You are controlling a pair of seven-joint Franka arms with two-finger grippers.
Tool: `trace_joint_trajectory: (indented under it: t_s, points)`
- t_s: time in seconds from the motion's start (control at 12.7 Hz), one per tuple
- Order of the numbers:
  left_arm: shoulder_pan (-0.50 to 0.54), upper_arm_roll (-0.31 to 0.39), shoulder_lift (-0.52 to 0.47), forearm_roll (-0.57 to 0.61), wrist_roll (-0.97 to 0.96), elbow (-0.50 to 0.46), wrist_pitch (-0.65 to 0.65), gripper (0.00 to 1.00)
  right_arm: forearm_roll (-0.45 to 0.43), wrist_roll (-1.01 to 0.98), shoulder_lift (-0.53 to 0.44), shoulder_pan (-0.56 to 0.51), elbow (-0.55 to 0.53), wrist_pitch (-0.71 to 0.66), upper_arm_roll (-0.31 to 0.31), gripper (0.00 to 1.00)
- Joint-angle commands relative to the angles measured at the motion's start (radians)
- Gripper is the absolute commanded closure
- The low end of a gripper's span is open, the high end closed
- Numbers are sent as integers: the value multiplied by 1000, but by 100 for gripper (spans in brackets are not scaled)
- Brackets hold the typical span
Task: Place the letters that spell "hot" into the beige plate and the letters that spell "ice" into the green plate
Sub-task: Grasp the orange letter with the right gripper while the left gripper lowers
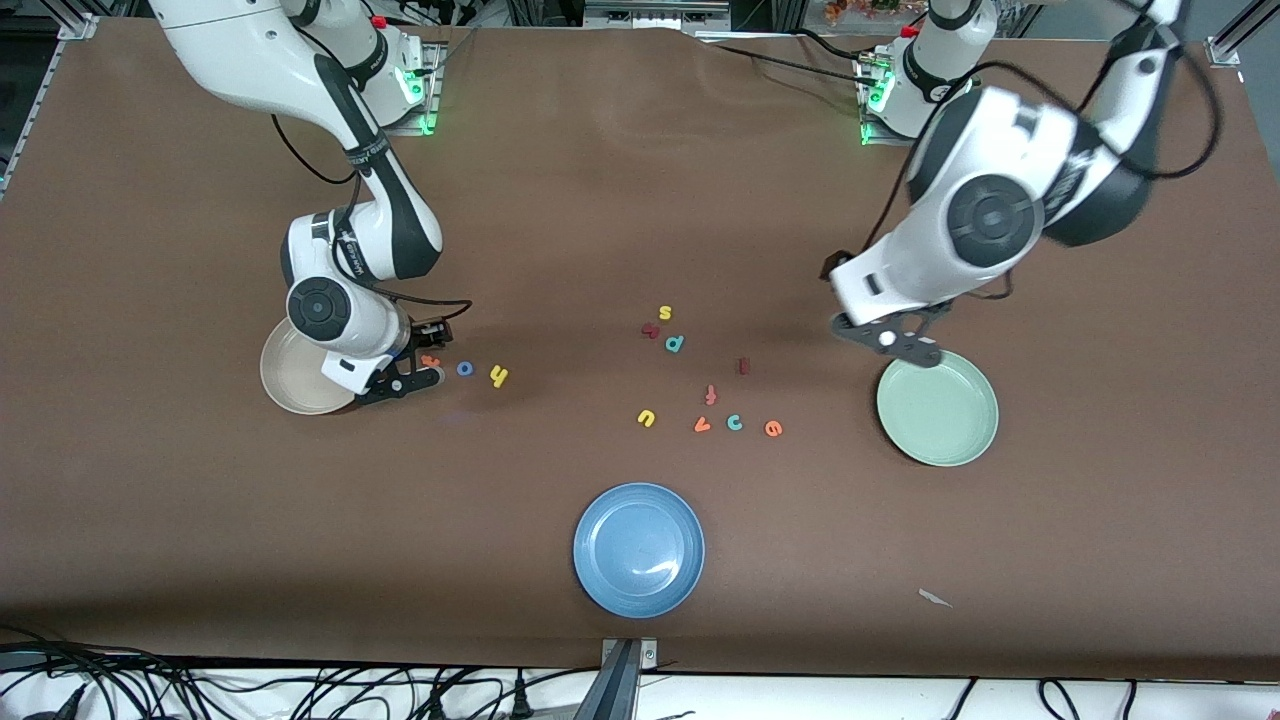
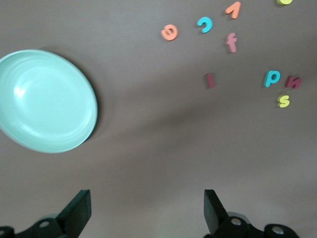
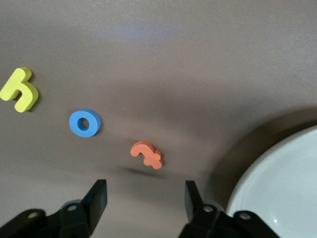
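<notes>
The orange t, blue o and yellow h lie in a row beside the beige plate, which the right arm partly hides. My right gripper is low at the t, jaws apart, nothing between them. The dark red i, teal c and orange e lie mid-table. My left gripper hangs open and empty by the green plate's rim.
A blue plate sits nearest the front camera. Other loose letters lie mid-table: yellow s, teal p, a dark red letter, orange-red f, orange v and yellow u.
</notes>
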Motion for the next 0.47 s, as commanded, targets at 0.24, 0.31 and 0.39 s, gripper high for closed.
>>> trace_joint_trajectory:
  t_s: [0.24, 0.31, 0.39]
  points:
    - [-48, 7, 167, -27, -21, 36, 237, 0, -5, -18, 19, 3, -61, 189, 1, 35]
    - [-48, 7, 184, -28, -22, 36, 270, 0, -5, -17, 20, 3, -63, 189, 3, 35]
    - [-49, 7, 193, -30, -24, 35, 305, 0, -5, -15, 20, 3, -63, 189, 3, 35]
